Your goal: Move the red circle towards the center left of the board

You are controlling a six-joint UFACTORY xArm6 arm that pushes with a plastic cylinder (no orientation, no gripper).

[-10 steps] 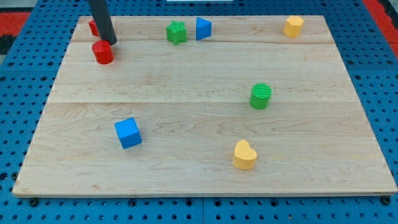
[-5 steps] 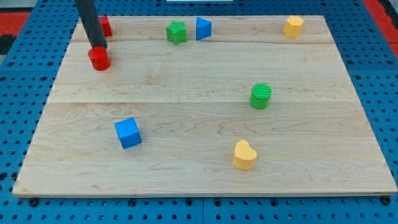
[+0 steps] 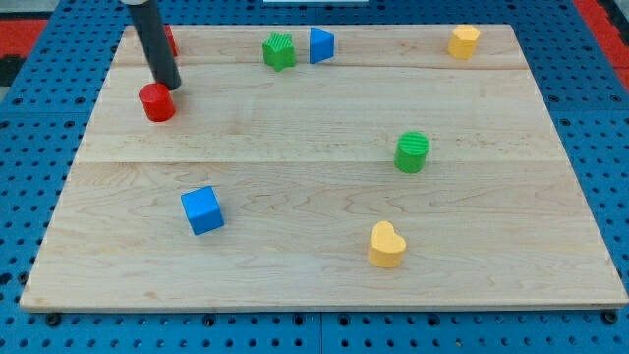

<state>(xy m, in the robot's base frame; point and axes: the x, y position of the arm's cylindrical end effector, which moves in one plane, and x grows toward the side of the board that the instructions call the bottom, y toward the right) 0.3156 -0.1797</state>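
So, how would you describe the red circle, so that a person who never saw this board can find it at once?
Start at the wooden board and go to its corner at the view's top left, where the dark rod comes down. The red circle is the small round red block just below my tip, towards the view's bottom. The other red block, nearer the board's top edge, is partly hidden behind the rod.

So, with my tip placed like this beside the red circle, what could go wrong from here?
My tip sits at the upper-right edge of the red circle, not squarely behind it, so the circle may slip sideways off the rod. The circle is already close to the board's left edge, so a push that drifts left could send it off. The rod also partly hides another red block at the top.
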